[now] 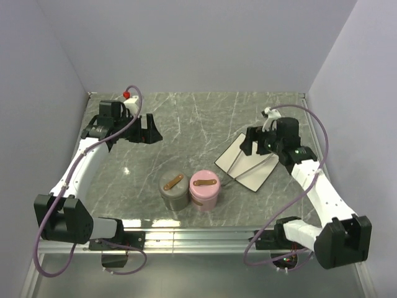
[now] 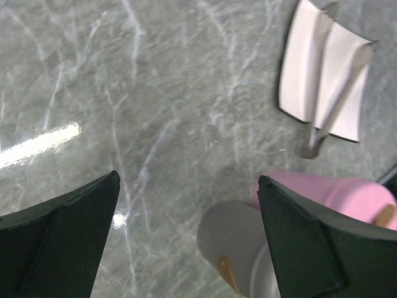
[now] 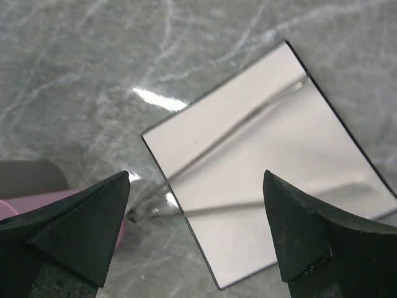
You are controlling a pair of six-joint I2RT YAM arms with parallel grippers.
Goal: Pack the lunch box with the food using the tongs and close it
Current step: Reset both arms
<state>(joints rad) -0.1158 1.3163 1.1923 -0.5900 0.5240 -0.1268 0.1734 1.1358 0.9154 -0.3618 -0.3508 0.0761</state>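
The tongs (image 3: 236, 127) lie on the plate (image 3: 298, 186) just under the right gripper (image 1: 255, 148), its fingers (image 3: 74, 242) spread and empty. Their long axis runs almost from finger to finger. The left gripper (image 1: 147, 129), spread too, is well apart.

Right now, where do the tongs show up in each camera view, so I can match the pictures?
Top external: the tongs lie right of centre on the white plate, joined end towards the pink container.
Left wrist: upper right, on the plate, joined end past its lower edge.
Right wrist: centre, across the plate, joined end at lower left, off its edge.
Shared landmark: the white plate under them.
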